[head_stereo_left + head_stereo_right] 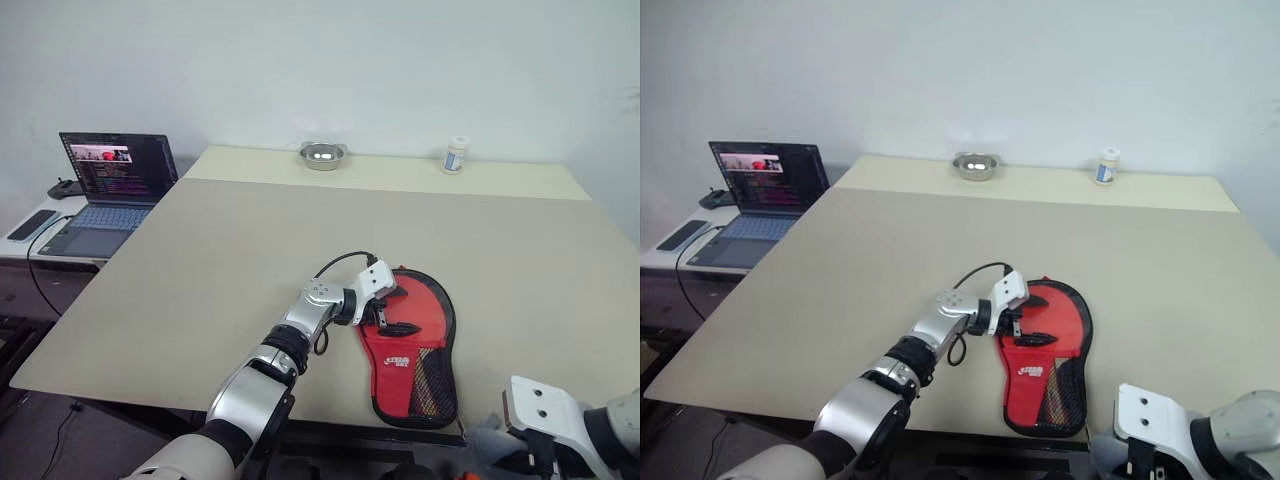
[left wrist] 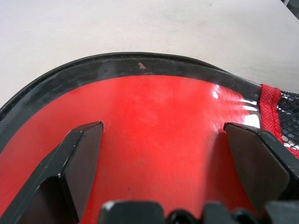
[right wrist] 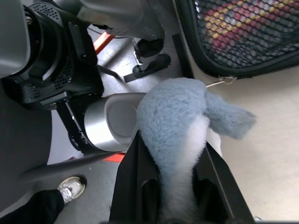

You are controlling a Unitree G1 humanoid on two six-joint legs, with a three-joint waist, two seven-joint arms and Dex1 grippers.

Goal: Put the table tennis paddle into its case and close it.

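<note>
1. The case [image 1: 412, 350] lies flat on the table [image 1: 250, 250], red side with the mesh pocket up, at about 5 o'clock from the table's middle and close to the near edge. Its round end points away from the robot and the narrow handle end toward the edge.
2. Can't make out the table tennis paddle as a separate thing. In the right wrist view something red and yellow shows through the black mesh, but I can't say what it is.
3. The left gripper [image 1: 388, 321] sits over the round end of the case with its claw spread wide. In the left wrist view both fingers [image 2: 81, 158] hang right above the shiny red surface, nothing between them.
4. The right gripper [image 3: 175, 186] is down at 5 o'clock, off the table's near edge, its claw narrow and clamped on a fluffy grey-blue plush thing [image 3: 180, 123].
5. A zipper pull [image 3: 223, 81] dangles at the case's handle end, just beside that plush.
6. Far edge of the table: a metal bowl [image 1: 322, 155] at 12 o'clock and a small white jar [image 1: 457, 154] at 1 o'clock.
7. A laptop [image 1: 110, 190] sits open on a side desk at 10 o'clock, a phone [image 1: 32, 224] next to it.
8. A person's shoe and dark trouser leg [image 3: 51, 198] show on the floor in the right wrist view.
</note>
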